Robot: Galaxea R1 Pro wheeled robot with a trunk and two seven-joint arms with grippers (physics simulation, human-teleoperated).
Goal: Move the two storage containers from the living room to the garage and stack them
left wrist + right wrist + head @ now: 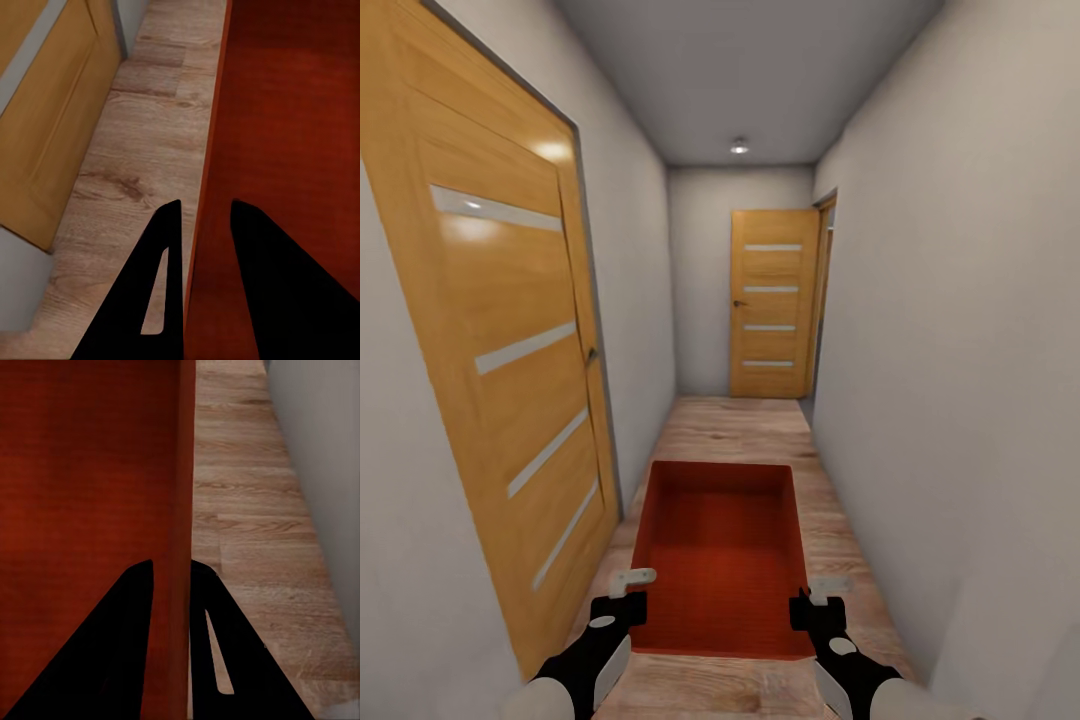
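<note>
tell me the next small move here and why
Probably roll straight ahead down the corridor, keeping both grips. The left gripper and right gripper each pinch a side wall of the storage container, which is carried level. The wood floor shows this isn't the garage.

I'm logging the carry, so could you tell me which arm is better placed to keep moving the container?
Neither alone: the left claw and right claw each clamp a side wall of the storage container.
</note>
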